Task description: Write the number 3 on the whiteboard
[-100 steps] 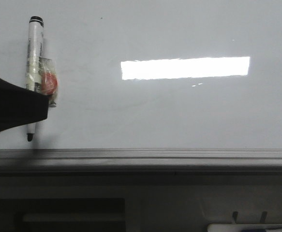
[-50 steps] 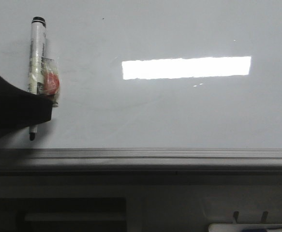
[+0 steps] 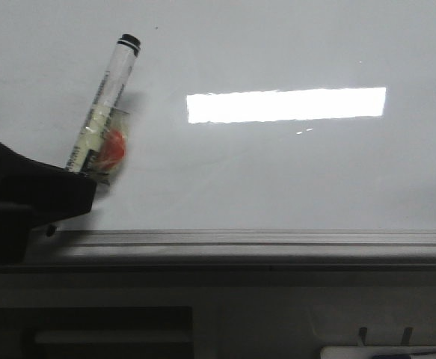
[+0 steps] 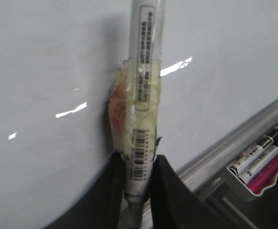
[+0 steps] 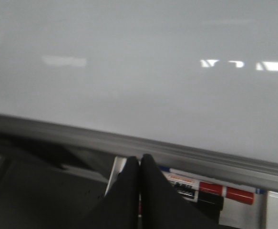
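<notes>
The whiteboard (image 3: 277, 172) fills the front view, pale and glossy, with a bright rectangular reflection and a grey rail along its lower edge. No number 3 or other stroke shows on it. My left gripper (image 3: 53, 202) at the lower left is shut on a white marker (image 3: 102, 101) wrapped in tape with a red patch. The marker leans to the upper right and its tip sits down at the rail. In the left wrist view the fingers (image 4: 169, 191) clamp the marker (image 4: 146, 95) by its barcode. My right gripper (image 5: 139, 164) is shut and empty, below the board's rail.
A white tray (image 5: 243, 202) with a red marker (image 5: 224, 193) hangs under the rail by my right gripper. The left wrist view shows a tray with black and pink markers (image 4: 260, 164). The grey rail (image 3: 262, 243) runs the board's full width.
My left gripper has dropped lower and shifted right, and the marker has tilted from upright to leaning right. Its tip has gone from the board surface down to the rail.
</notes>
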`<state>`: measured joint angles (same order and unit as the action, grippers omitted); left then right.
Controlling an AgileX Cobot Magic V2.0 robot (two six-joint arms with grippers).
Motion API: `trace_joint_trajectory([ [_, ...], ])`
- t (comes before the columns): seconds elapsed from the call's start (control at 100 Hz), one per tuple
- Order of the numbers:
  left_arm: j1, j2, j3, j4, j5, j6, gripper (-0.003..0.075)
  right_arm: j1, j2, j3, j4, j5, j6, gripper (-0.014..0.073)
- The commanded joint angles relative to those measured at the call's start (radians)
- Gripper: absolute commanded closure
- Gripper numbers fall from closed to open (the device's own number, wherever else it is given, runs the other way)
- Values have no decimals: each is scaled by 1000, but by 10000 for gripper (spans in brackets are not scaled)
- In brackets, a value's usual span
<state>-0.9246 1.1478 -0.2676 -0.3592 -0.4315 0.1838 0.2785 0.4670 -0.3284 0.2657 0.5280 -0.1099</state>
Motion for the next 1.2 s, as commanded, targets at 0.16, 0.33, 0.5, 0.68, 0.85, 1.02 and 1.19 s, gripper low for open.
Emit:
trace_joint_trajectory([
  [0.16, -12, -43, -24, 267, -64, -9, 741, 317, 16, -145, 12, -25, -119, 370],
  [0.33, -7, -53, -24, 618, -64, 2, 741, 500, 44, -210, 12, -41, -122, 165],
  [0.5, -7, -53, -24, 709, -64, 2, 741, 606, 141, -228, 10, -86, -213, 175],
  [0.68, -7, -53, -24, 756, -72, 13, 741, 637, 240, -230, 10, -226, -224, 175],
  [0.85, -7, -53, -24, 765, -82, 81, 741, 637, 325, -273, 10, -238, -240, 175],
  [1.02, -7, -53, -26, 765, -88, 83, 741, 637, 428, -338, 10, -240, -267, 175],
  [1.19, -7, -53, -26, 765, -88, 99, 741, 637, 520, -404, 10, -204, -291, 175],
])
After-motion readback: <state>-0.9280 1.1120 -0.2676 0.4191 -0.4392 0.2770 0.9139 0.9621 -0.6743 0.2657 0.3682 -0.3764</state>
